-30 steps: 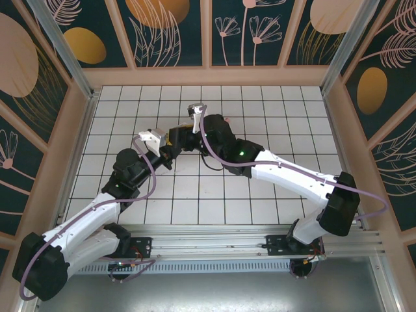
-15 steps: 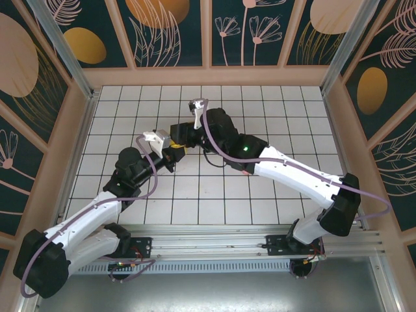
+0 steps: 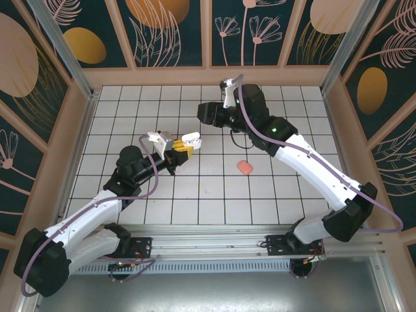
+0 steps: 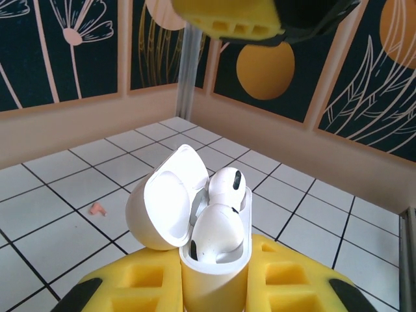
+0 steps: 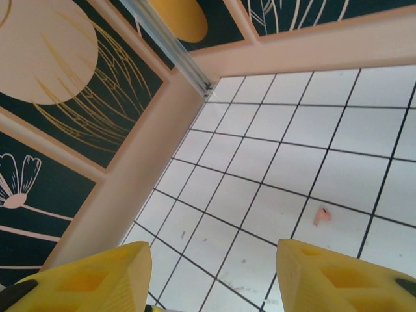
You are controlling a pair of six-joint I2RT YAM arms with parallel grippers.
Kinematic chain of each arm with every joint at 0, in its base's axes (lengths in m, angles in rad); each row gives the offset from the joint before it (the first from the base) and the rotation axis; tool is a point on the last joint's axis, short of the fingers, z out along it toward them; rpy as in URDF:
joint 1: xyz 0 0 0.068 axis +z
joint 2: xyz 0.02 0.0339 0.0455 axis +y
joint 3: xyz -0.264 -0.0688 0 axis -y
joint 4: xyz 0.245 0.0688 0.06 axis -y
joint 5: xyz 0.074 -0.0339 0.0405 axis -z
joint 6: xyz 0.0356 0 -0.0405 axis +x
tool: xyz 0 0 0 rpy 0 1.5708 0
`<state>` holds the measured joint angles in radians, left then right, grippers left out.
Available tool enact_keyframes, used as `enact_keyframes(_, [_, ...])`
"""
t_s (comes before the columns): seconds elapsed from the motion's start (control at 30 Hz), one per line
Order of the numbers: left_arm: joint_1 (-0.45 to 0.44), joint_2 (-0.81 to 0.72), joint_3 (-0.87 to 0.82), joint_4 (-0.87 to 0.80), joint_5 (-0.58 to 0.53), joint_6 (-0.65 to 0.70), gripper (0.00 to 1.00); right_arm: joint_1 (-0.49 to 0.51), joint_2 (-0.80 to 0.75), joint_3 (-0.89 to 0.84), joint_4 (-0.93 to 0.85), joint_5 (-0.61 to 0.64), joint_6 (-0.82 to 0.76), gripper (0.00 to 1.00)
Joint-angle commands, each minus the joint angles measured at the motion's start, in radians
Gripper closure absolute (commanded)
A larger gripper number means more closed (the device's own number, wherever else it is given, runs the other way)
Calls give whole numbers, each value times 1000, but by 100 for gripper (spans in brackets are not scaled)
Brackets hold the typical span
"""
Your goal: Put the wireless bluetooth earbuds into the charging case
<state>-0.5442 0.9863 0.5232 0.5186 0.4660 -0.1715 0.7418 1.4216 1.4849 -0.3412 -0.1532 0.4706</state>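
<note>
- Left gripper (image 4: pixel 218 292): I find its yellow pads closed on the lower body of the white charging case (image 4: pixel 214 276), one pad on each side. The case stands upright between them and is lifted off the tiled table (image 3: pixel 279 195).
- Case lid (image 4: pixel 162 208): hinged open and leaning to the left in the left wrist view, its hollow inside facing the camera.
- Contents of the case: two white earbuds (image 4: pixel 220 227) sit in the body, one in front of the other. The rounded heads of both rise above the rim. I cannot tell whether they are fully seated.
- From the top view I see the left gripper (image 3: pixel 181 148) over the middle-left tiles, with the open lid pointing toward the table's centre.
- Right gripper (image 5: pixel 213 253): its jaws stand well apart with nothing between them, only bare tiles below. In the top view it (image 3: pixel 207 112) hangs over the far tiles, apart from the left gripper.
- Pink earbud (image 5: pixel 320 215): one tiny salmon-pink piece lies loose on a tile near the right gripper. The left wrist view shows it (image 4: pixel 97 208) on the table beyond the lid.
- Pink case (image 3: pixel 245 167): a rounded salmon-pink case rests on the table right of centre, clear of both grippers. It is too small for me to judge its lid.
</note>
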Motion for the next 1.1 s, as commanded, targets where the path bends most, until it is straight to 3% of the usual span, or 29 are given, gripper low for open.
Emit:
enact_keyframes(0.0, [-2, 1, 42, 21, 54, -21, 100, -2, -12, -44, 7, -168, 31, 46])
enact_keyframes(0.13, [-2, 17, 45, 47, 73, -48, 100, -11, 20, -59, 24, -267, 39, 45])
enact_keyframes(0.73, [-2, 44, 63, 71, 116, -75, 100, -24, 117, -28, -37, -437, 31, 41])
enact_keyframes(1.07, [-2, 109, 70, 15, 67, -90, 100, -24, 34, -35, -17, -497, -36, 42])
